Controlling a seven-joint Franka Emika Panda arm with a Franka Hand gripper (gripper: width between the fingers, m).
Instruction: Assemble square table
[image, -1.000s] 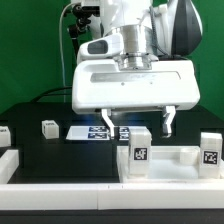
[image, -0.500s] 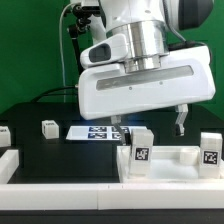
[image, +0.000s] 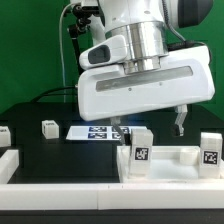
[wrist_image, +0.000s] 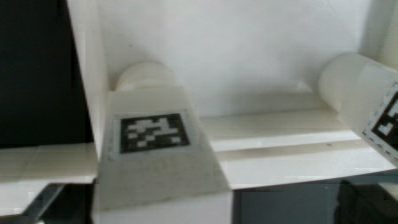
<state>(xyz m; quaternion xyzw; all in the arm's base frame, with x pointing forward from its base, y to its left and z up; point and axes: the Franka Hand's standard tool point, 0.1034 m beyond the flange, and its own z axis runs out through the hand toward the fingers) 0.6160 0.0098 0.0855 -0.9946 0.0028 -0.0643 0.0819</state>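
The square table's white top (image: 178, 156) lies at the front on the exterior view's right. Two tagged legs stand upright on it, one (image: 138, 149) nearer the middle and one (image: 210, 150) at the right. Two more white legs (image: 48, 128) (image: 3, 135) lie loose on the black table at the left. My gripper (image: 150, 122) hangs open just above and behind the nearer standing leg, holding nothing. One dark finger (image: 181, 121) shows clearly. In the wrist view that tagged leg (wrist_image: 153, 132) looms close, with the top's surface (wrist_image: 249, 60) and the second leg (wrist_image: 361, 92) beyond.
The marker board (image: 92, 132) lies flat behind the table top, partly under the hand. Long white border rails run along the front (image: 90, 190) and the left edge (image: 8, 160). A green backdrop closes off the rear.
Over the last second the hand has swung towards the exterior view's right and tilted, its fingers moving over the table top. In the last half second nothing has moved.
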